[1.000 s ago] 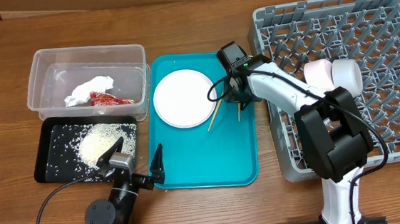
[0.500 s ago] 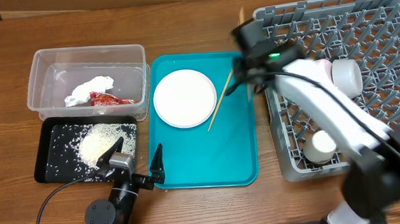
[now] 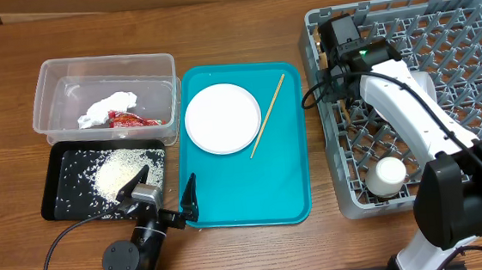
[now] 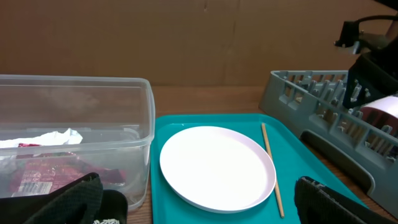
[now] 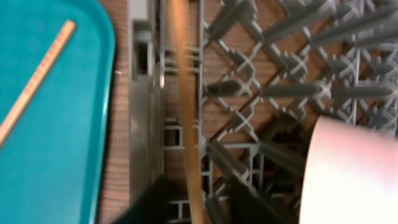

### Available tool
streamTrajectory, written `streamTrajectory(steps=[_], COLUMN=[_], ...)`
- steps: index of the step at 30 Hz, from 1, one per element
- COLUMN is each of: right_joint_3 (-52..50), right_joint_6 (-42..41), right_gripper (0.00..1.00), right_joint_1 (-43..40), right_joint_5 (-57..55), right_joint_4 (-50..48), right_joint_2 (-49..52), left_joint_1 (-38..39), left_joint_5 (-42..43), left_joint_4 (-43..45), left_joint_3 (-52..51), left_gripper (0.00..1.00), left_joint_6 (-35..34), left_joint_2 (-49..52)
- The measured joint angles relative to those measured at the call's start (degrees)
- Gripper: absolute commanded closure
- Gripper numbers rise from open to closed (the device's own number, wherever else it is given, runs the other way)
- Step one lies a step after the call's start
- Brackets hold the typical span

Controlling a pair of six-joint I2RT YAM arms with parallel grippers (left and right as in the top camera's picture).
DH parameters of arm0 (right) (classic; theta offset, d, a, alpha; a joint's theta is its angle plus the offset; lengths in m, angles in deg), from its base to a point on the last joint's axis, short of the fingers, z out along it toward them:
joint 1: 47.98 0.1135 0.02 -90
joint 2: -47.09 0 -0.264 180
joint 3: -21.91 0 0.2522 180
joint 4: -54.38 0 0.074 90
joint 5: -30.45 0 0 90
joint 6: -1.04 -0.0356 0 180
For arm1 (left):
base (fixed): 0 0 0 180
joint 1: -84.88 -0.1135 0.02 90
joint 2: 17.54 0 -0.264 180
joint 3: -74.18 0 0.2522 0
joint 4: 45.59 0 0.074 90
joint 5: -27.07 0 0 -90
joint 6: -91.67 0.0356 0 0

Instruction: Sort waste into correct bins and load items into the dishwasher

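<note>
My right gripper (image 3: 336, 77) is over the left edge of the grey dish rack (image 3: 473, 13), opening to release a wooden chopstick (image 5: 181, 124) that hangs blurred over the lattice. A pale pink bowl (image 5: 354, 174) sits beside it in the rack. A white cup (image 3: 389, 175) stands in the rack's front left. The other chopstick (image 3: 268, 116) lies on the teal tray next to the white plate (image 3: 222, 117). My left gripper (image 3: 164, 193) is open and empty at the tray's front edge; it also shows in the left wrist view (image 4: 199, 205).
The clear tub (image 3: 47, 81) holds the white tissue (image 3: 108, 108) and red wrapper (image 3: 132, 119). The black tray (image 3: 58, 167) holds the rice heap (image 3: 121, 172). The teal tray (image 3: 246, 195) lies between the bins and the rack.
My right gripper has lifted one chopstick off the teal tray and carried it right, over the rack's left edge. The left arm has not moved.
</note>
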Motion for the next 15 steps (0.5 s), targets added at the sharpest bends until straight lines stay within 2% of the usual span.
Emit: streamTrajectory(steps=[4, 7, 15], right_joint_3=[0.74, 1.01, 0.74], right_joint_6=[-0.07, -2.05, -18.43], right_gripper=[0.50, 0.44, 0.49], right_joint_1=[1.77, 5.16, 14.45], right_joint_5=[0.31, 3.89, 10.36], right_joint_4=[0.00, -0.96, -10.99], right_joint_2=[-0.44, -1.27, -0.66], left_joint_1=[0.00, 0.00, 0.00], left_joint_5=[0.00, 0.00, 0.00], left_joint_4=[0.00, 0.00, 0.00], left_joint_3=[0.00, 0.00, 0.00], left_gripper=[0.00, 0.00, 0.00], left_joint_6=[0.00, 0.00, 0.00], left_joint_2=[0.00, 0.00, 0.00])
